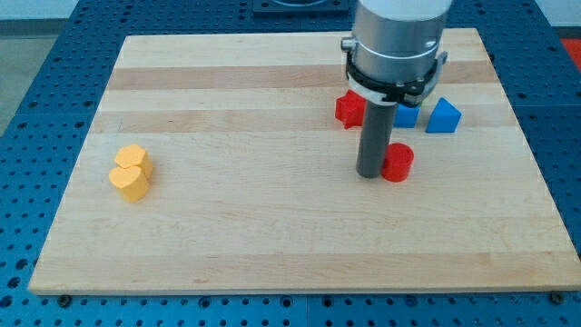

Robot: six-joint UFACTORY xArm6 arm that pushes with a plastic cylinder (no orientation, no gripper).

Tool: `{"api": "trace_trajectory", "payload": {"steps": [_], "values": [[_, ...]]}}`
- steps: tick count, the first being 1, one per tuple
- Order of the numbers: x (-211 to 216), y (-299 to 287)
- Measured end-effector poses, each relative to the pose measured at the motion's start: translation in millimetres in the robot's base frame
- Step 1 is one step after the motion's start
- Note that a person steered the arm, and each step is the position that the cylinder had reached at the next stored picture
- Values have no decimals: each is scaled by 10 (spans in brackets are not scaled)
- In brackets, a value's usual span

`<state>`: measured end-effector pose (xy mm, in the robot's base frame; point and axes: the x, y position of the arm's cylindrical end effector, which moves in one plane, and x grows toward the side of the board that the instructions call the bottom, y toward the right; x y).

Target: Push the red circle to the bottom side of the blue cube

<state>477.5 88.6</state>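
A: tip position?
B: my tip [370, 173] touches the red circle [397, 163] on its view-left side.
A: blue cube?
B: blue cube [407, 114] sits toward the view's top of the circle, partly hidden by the arm. Blue triangular block [443, 116] just right of it, red block [349, 108] left.
A: end effector open or closed?
B: neither, bare rod. Two yellow blocks [131, 172] far left on the counter [272, 236].

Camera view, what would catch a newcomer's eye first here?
The thick dark rod comes down from the view's top, my tip touching the left side of the red circle right of centre. Behind it, a red block, the blue cube and a blue triangular block cluster together. Two yellow blocks sit alone at the view's left.
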Motion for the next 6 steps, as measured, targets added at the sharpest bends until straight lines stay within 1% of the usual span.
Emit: {"api": "trace_trajectory", "payload": {"steps": [1,2,3,4,5,6], "values": [[328,71],[328,142],[153,451],[-354,551],[-294,623],[-296,870]]}}
